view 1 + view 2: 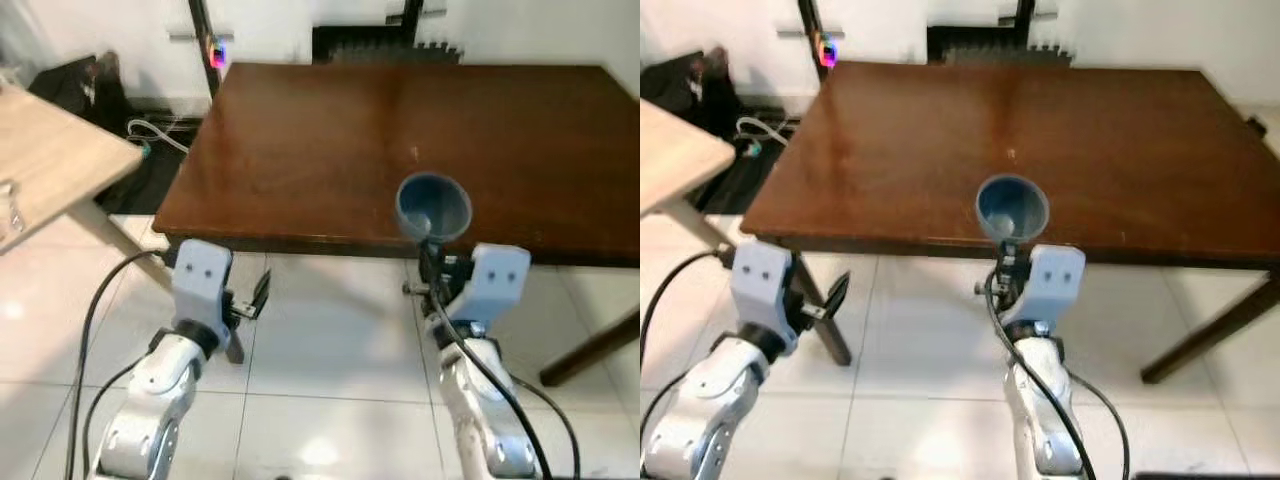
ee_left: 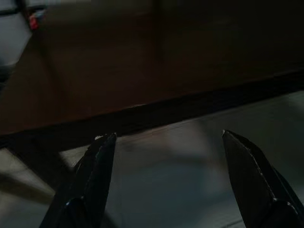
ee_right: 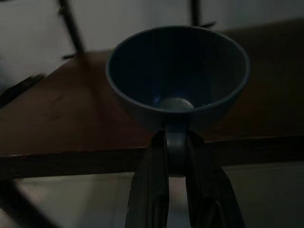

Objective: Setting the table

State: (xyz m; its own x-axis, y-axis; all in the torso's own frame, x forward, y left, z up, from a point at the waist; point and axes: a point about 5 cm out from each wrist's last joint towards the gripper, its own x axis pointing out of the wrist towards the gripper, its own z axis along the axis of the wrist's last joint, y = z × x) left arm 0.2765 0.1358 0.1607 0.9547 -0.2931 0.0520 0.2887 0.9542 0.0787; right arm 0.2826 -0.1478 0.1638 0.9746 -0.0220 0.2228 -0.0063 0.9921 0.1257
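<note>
The robot stands at the near edge of the brown table [image 1: 330, 150], both arms raised in front of it over the white tiled floor [image 1: 330, 360].

The right tool [image 1: 431, 262] is clamped on the handle of a blue cup [image 1: 433, 207], fingers pinched tight either side of it. The cup sits tipped, its open mouth facing up and toward the robot, right at the table's near edge, on the right half. Whether it rests on the wood or hangs just above it, I cannot tell. From the wrist you look straight into the cup [image 3: 178, 78], handle squeezed between the two black fingers [image 3: 152, 190].

The left tool [image 1: 252, 298] hangs below the table's edge, over the floor, near the front left corner. Its fingers [image 2: 97, 180] stand wide apart, holding nothing, the dark edge of the tabletop ahead of them.

Off to the left there is a pale wooden table [image 1: 50, 165], and cables [image 1: 155, 135] lie on the floor between the two. A black stand [image 1: 205, 40] rises behind the far left corner, a small light glowing on it.
</note>
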